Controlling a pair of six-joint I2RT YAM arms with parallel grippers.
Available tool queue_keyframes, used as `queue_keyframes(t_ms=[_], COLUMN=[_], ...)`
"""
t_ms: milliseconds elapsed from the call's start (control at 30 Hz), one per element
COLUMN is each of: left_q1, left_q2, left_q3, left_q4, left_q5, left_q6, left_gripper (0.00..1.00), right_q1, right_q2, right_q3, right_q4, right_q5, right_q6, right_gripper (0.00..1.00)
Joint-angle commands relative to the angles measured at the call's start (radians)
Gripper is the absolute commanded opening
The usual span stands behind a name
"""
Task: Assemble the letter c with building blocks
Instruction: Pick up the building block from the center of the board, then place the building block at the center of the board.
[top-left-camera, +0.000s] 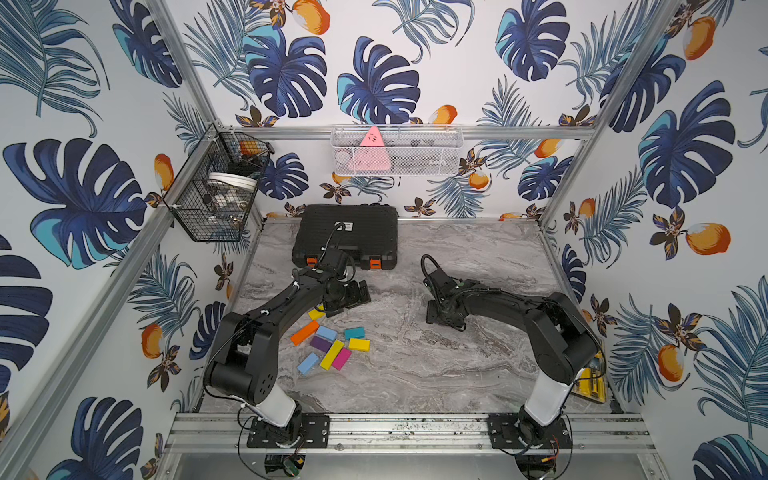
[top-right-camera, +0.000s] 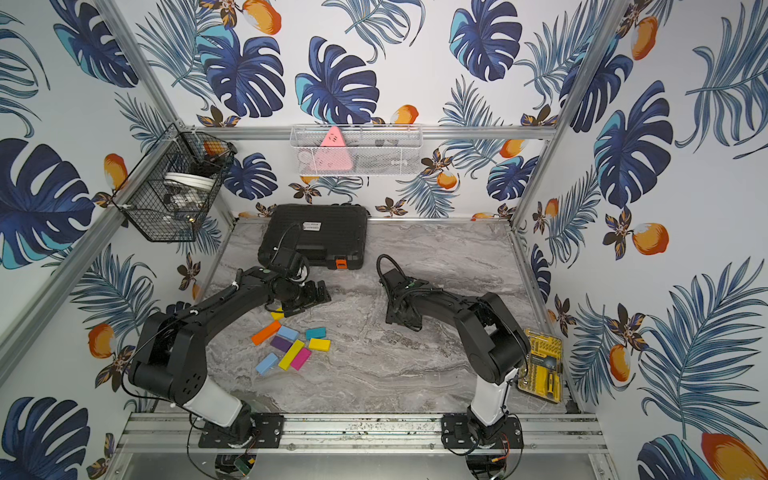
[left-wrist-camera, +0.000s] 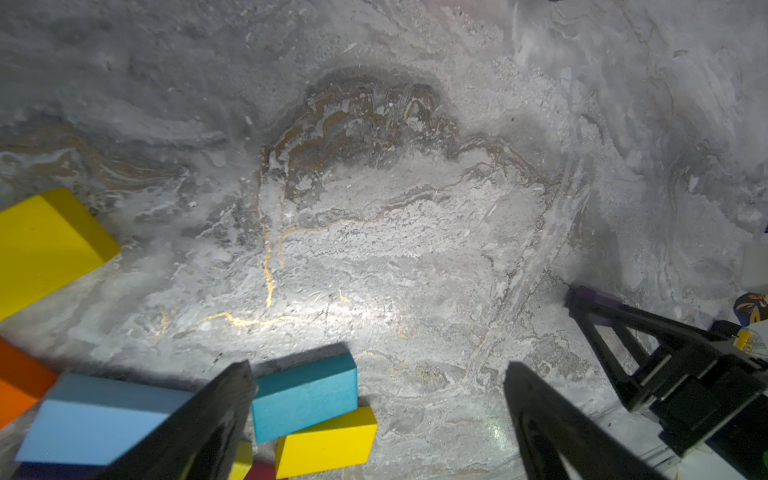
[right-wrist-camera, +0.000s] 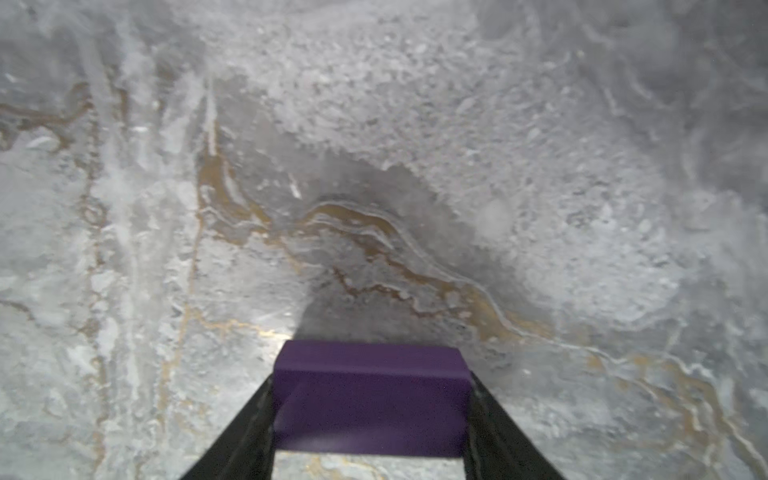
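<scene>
between the right fingers (right-wrist-camera: 243, 436) sits a purple block (right-wrist-camera: 370, 399), pinched; the left fingers (left-wrist-camera: 552, 428) stand spread.

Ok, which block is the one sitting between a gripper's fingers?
The purple block between the right gripper's fingers, out alone on the table; the pile's purple one lies untouched.

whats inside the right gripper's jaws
A purple block sits between the fingers of the right gripper, touched by both. In both top views the gripper itself hides it. Whether it rests on the marble table or is lifted cannot be told.
</scene>
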Motion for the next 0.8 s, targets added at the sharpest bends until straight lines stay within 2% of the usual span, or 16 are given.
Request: queue_keyframes(t_ms=[0,400,767], left_q1=[0.002,0.002,0.002], left_q2=[-0.016,-0.045,-0.052], left_q3=[-0.009,-0.028,-0.029], left_q4=[-0.013,-0.024,-0.026], left_q5=[0.010,0.007,0.007], left_q6=[0.025,0.030,0.033], left_gripper=[0.99,0.99,0.99], right_q1=[-0.017,-0.031,-0.074], right_q2=[-0.020,0.001,0.018], right_q3=[-0.009,0.035,0.005], right_q4=[0.032,-0.047,-0.042], right_q5=[-0.080,0.020,0.027], right_q6=[-0.109,-0.227,-0.239], right_gripper=[0.60,0.62,0.64])
